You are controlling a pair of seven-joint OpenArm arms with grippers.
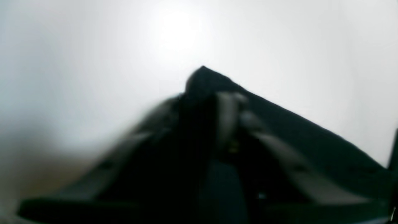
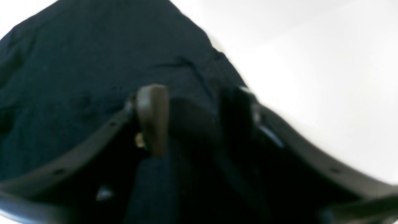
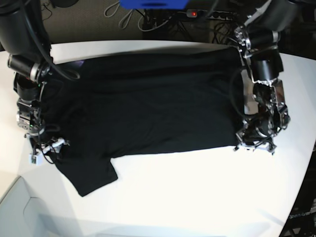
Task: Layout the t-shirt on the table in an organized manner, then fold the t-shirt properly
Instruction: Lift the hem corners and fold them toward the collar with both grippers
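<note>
White table [image 3: 197, 192] holds flat black t-shirt [image 3: 148, 108]; left hand [image 1: 217, 99] is closing on its corner.

The t-shirt [image 3: 148, 108] is plain black, with no pattern showing. The table [image 3: 197, 192] is smooth white. In the right wrist view, one fingertip pad [image 2: 152, 115] looks dull olive-brown; the gripper frames are dark grey.

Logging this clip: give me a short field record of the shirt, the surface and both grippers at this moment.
garment: black short-sleeved cloth t-shirt, spread mostly flat, one sleeve at the near edge
surface: smooth white tabletop
left gripper: closing on a corner of the t-shirt
right gripper: down on the cloth at the sleeve end, jaws apart, cloth between them
fold: not yet started
</note>
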